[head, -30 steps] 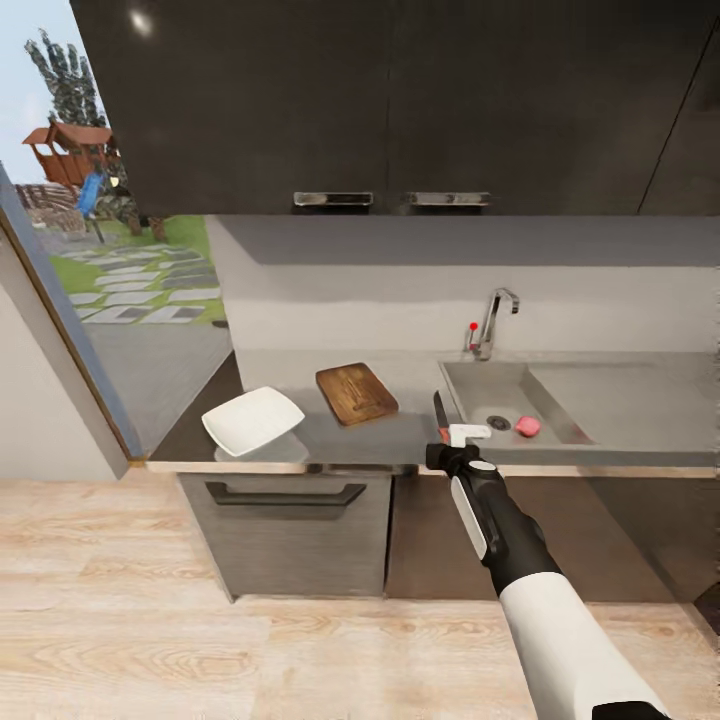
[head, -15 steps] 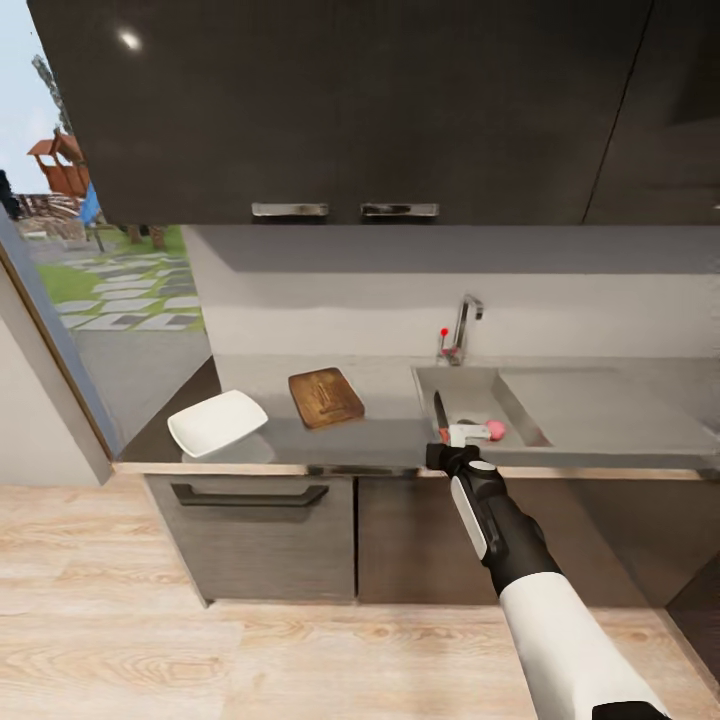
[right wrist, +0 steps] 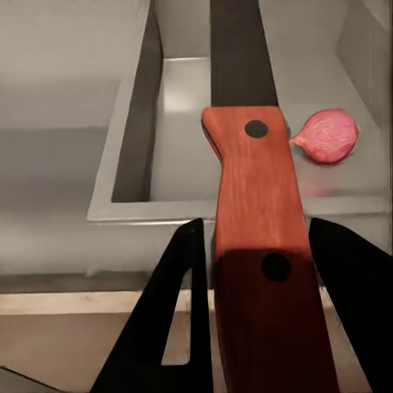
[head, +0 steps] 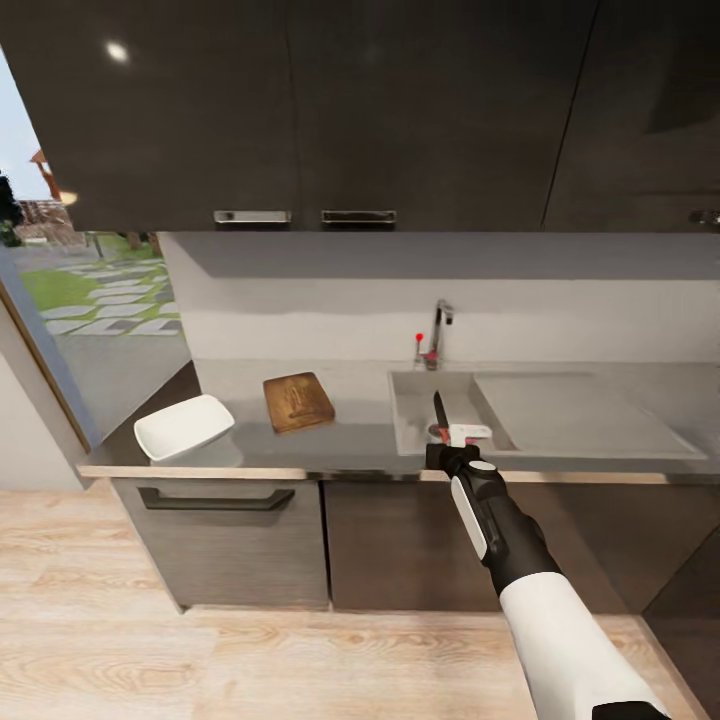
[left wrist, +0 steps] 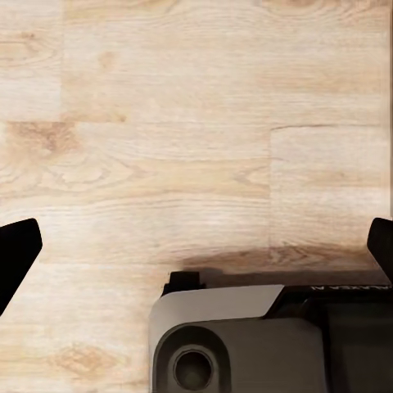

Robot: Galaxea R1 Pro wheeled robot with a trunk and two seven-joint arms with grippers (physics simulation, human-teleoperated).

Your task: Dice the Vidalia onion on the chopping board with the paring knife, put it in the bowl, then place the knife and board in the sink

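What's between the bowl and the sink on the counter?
In the head view, the chopping board lies between the bowl and the sink; otherwise bare countertop.

Right arm stretched forward, right gripper clamped on the paring knife, blade pointing away. Left gripper spread wide, dark fingertips aimed down at the floor

head view overlooks the sink; right wrist sits close above it.

White forearm, black wrist, mostly black hand
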